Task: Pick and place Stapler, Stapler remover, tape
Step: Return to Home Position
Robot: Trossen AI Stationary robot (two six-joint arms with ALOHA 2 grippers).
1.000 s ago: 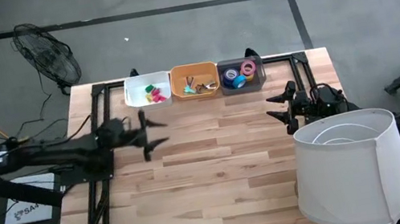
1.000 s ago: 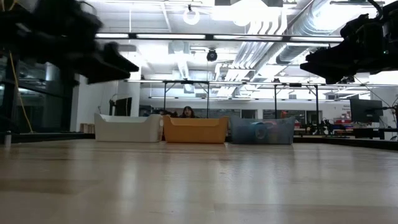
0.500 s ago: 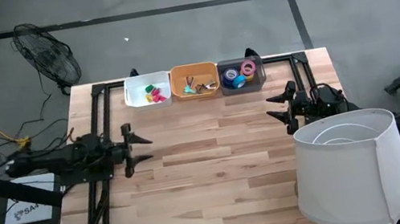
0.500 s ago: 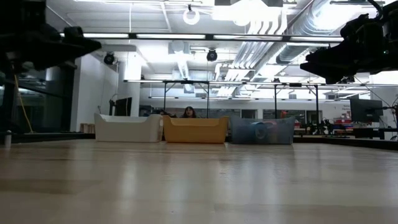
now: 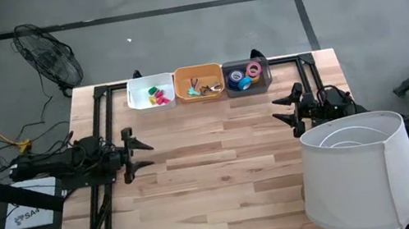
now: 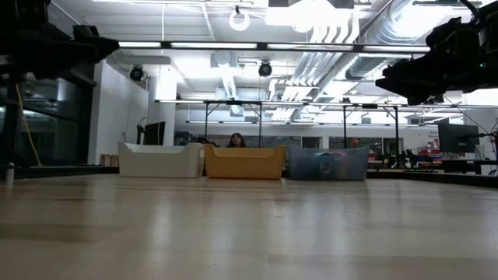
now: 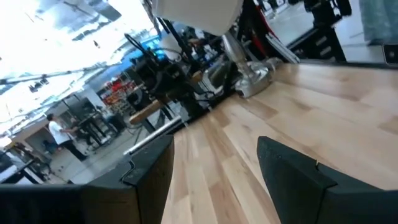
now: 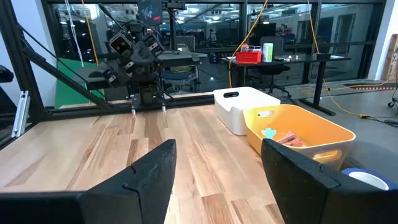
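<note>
Three bins stand in a row at the table's far edge. The dark bin holds the tape, rolls in blue, purple and pink. The orange bin holds a teal stapler remover among other small tools. The white bin holds small green, pink and yellow pieces, too small to tell as staplers. My left gripper hangs open at the table's left edge, pointing level across the table. My right gripper hangs open at the right edge, near the dark bin. Neither has anything between its fingers.
A large white lampshade stands on the table's near right corner, close behind my right arm. Bare wood spans the middle of the table. A floor fan stands off the far left corner. A person sits far behind the bins.
My left gripper has drawn back toward the table's left edge and a little toward the near edge, swinging round to point level across the table. Its fingers stay open and hold nothing. My right arm has kept still.
</note>
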